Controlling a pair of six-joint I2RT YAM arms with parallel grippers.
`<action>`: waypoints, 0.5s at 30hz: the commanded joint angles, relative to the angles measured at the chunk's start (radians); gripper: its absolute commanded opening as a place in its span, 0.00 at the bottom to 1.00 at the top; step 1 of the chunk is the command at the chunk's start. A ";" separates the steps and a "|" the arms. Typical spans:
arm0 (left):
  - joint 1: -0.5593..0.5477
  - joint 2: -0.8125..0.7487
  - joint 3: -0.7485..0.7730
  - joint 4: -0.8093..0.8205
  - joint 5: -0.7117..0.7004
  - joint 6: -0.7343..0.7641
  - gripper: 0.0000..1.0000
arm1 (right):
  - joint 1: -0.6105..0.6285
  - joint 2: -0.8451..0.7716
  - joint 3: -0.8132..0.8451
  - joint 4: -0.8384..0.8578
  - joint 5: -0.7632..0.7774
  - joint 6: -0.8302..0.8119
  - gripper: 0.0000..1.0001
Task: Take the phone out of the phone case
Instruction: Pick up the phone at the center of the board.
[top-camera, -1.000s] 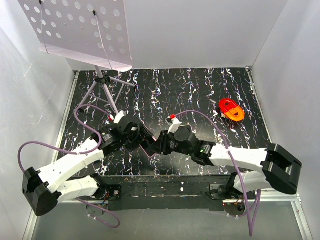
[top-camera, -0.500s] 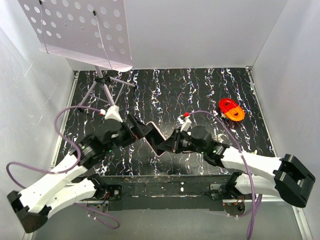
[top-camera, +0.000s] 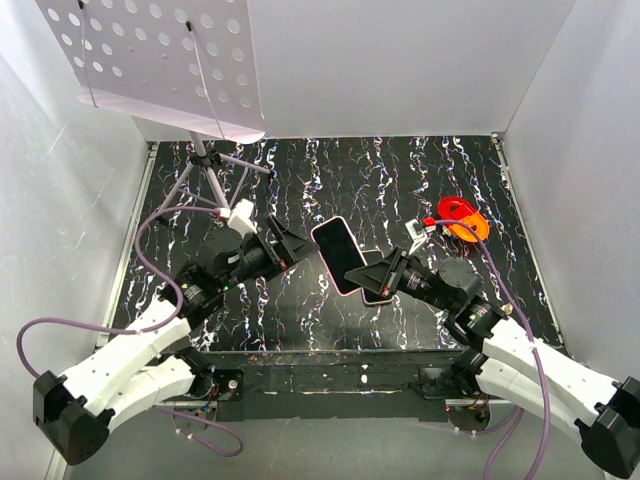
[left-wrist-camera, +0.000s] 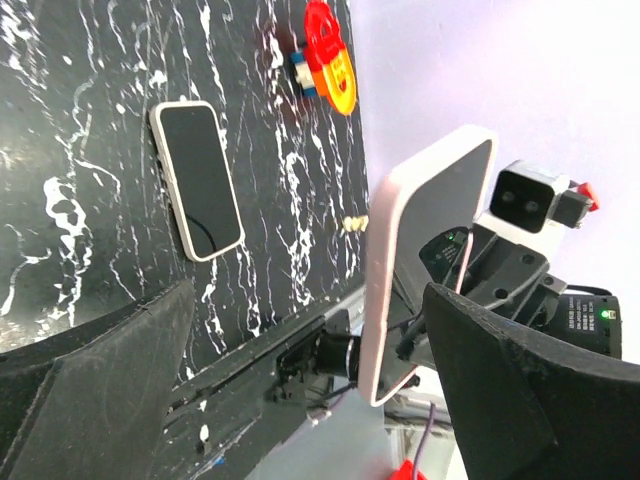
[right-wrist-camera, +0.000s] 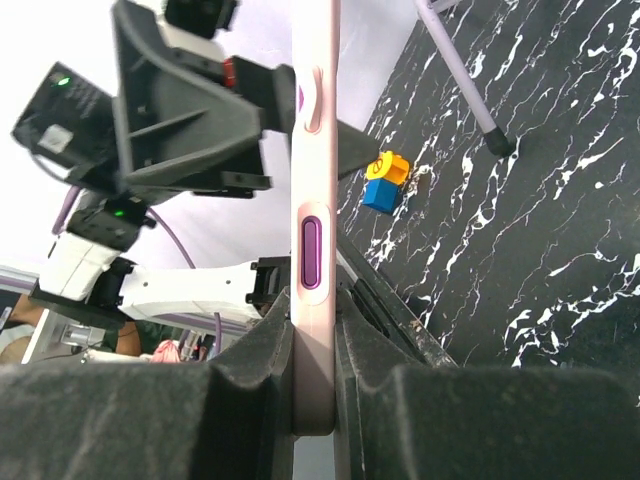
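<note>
A pink phone case (top-camera: 335, 255) with the phone still in it is raised off the table, its dark screen facing up. My right gripper (top-camera: 378, 272) is shut on its lower end. In the right wrist view the case (right-wrist-camera: 312, 150) runs edge-on between the pads, a purple button on its side, with the gripper (right-wrist-camera: 312, 300) clamped on it. Another phone (left-wrist-camera: 197, 180), dark screen with a pale rim, lies flat on the black marbled table. From above that phone (top-camera: 372, 294) is partly hidden under my right gripper. My left gripper (top-camera: 285, 245) stands wide open and empty, just left of the case (left-wrist-camera: 425, 230).
A red and orange toy (top-camera: 463, 218) lies at the right back of the table. A music stand (top-camera: 205, 165) with a perforated white sheet (top-camera: 160, 60) fills the left back corner. White walls close in on three sides. A yellow and blue block (right-wrist-camera: 383, 180) shows in the right wrist view.
The two grippers, close together a second ago, have drawn apart. My left gripper has opened and let go. My right gripper has closed on the case and pulled right; the phone is still in the case.
</note>
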 joint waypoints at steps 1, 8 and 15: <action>0.033 0.055 -0.069 0.328 0.256 -0.070 0.98 | -0.005 -0.037 -0.012 0.089 -0.030 0.030 0.01; 0.035 0.117 -0.116 0.563 0.315 -0.119 0.79 | -0.007 -0.017 -0.041 0.219 -0.072 0.087 0.01; 0.035 0.178 -0.073 0.586 0.367 -0.101 0.44 | -0.008 0.009 -0.070 0.324 -0.105 0.139 0.01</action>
